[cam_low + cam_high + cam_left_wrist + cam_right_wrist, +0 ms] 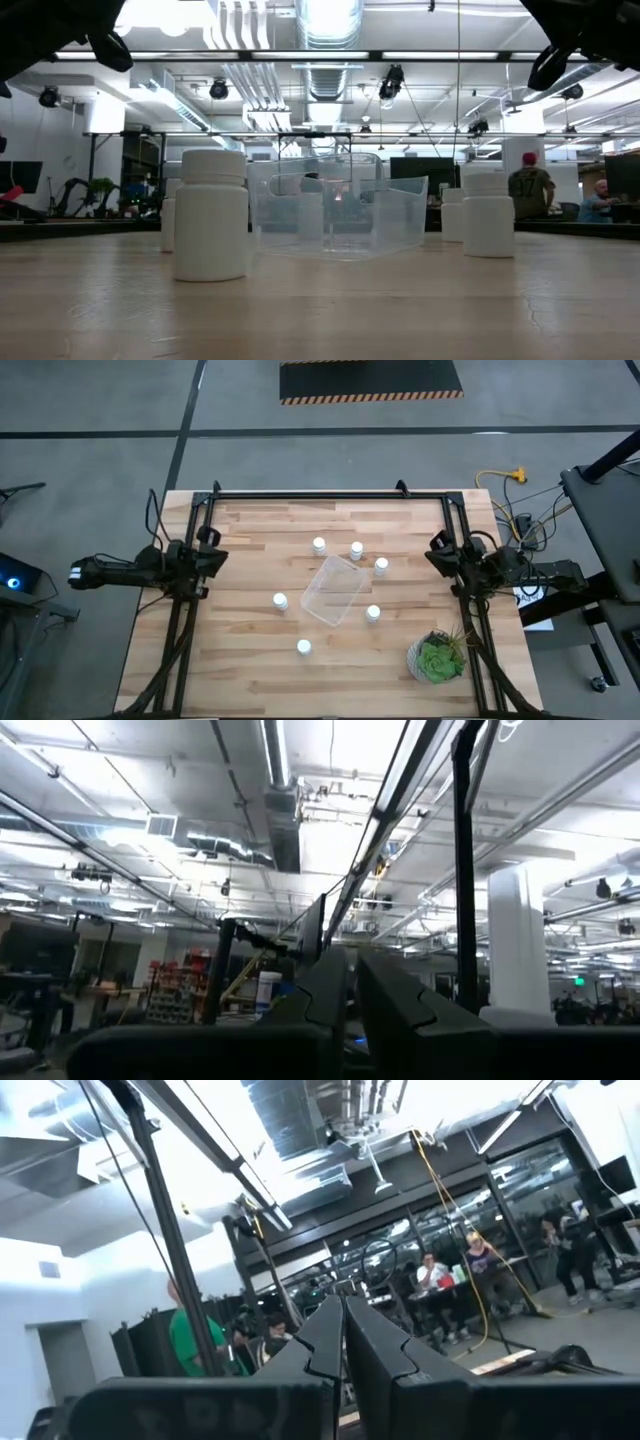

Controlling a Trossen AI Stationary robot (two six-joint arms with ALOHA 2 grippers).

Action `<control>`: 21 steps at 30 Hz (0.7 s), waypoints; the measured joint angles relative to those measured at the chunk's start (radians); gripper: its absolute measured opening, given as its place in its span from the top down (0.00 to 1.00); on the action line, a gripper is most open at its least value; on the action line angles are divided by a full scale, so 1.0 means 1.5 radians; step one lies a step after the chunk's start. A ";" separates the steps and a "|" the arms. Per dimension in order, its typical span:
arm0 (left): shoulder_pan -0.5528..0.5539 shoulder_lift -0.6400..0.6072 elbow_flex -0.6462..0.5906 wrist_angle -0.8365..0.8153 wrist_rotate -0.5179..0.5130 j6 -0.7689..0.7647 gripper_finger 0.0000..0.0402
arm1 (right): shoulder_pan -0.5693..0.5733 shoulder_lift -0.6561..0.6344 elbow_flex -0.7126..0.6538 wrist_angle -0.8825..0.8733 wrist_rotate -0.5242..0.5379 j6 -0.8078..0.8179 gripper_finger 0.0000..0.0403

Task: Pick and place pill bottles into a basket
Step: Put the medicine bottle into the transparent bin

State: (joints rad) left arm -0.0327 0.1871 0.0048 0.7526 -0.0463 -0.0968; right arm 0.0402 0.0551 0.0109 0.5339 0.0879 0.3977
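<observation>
Six small white pill bottles stand upright on the wooden table around the clear bin (333,589): three at its far side (319,545) (356,550) (381,566), one to its left (280,601), one to its right (373,613), one near (304,648). In the low view the bin (335,215) stands between a near bottle (211,215) and another bottle (487,212). My left gripper (212,556) (352,982) is raised at the table's left edge, shut and empty. My right gripper (436,552) (343,1330) is raised at the right edge, shut and empty.
A green potted plant (437,658) stands at the table's near right corner. A black frame (330,495) runs along the table's far edge and down both sides. People show in the room beyond the table.
</observation>
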 joint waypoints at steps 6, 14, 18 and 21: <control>0.000 0.000 0.000 0.004 -0.010 -0.002 0.97 | 0.001 0.000 0.000 0.001 0.000 0.002 0.98; 0.000 0.002 0.000 0.032 -0.044 -0.094 0.97 | 0.000 -0.001 0.000 0.018 0.028 -0.002 0.98; 0.000 0.019 0.000 0.027 -0.064 -0.104 0.97 | 0.001 0.001 0.000 0.022 0.043 0.005 0.98; 0.000 0.040 0.004 0.027 -0.088 -0.106 0.97 | 0.000 0.001 0.000 0.052 0.082 0.001 0.98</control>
State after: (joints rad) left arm -0.0334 0.2467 0.0105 0.7932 -0.1776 -0.2563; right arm 0.0402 0.0566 0.0109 0.6124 0.2113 0.3986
